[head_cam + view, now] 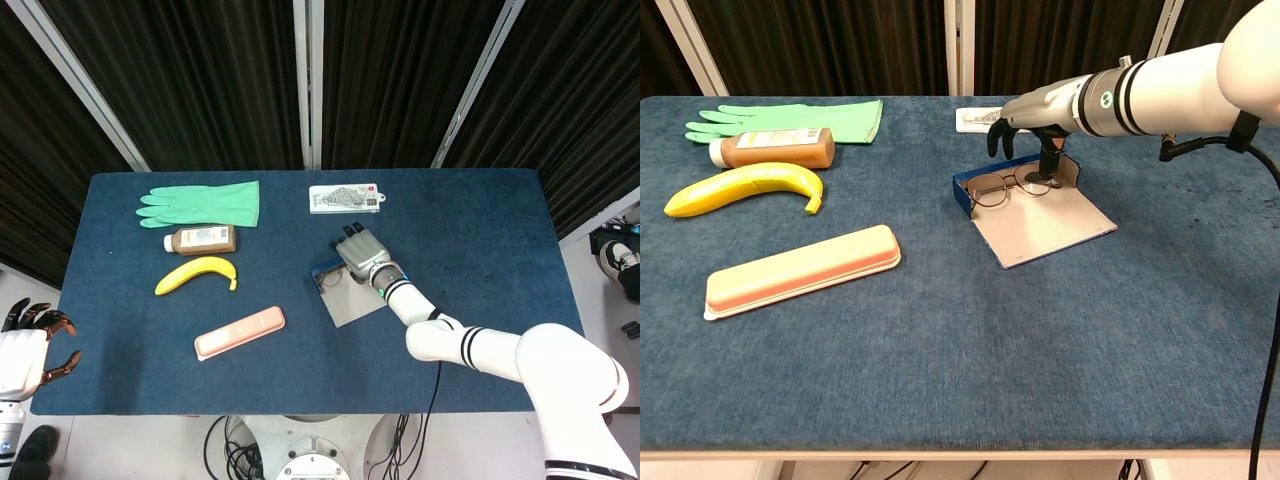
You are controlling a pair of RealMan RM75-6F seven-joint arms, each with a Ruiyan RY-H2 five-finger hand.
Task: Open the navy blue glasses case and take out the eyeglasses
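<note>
Lying open on the surface (940,330): navy blue glasses case (1025,205), eyeglasses (1002,185) inside. Right robot hand (1032,118) reaching in, fingers down on the frame, firm grasp impossible to confirm; left robot hand (28,352) released, off to the side. Risk of thin wire slipping out, or light case dragging along.

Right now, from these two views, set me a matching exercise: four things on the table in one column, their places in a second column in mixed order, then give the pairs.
Things:
1. banana
2. eyeglasses
3. green glove
4. peach case

Places:
A. at the far left corner of the table, behind the brown bottle
B. in the open navy blue glasses case, under the right hand
C. nearest the front edge, on the left half
D. between the brown bottle and the peach case

Pairs: 1-D, 2-B, 3-A, 4-C
</note>
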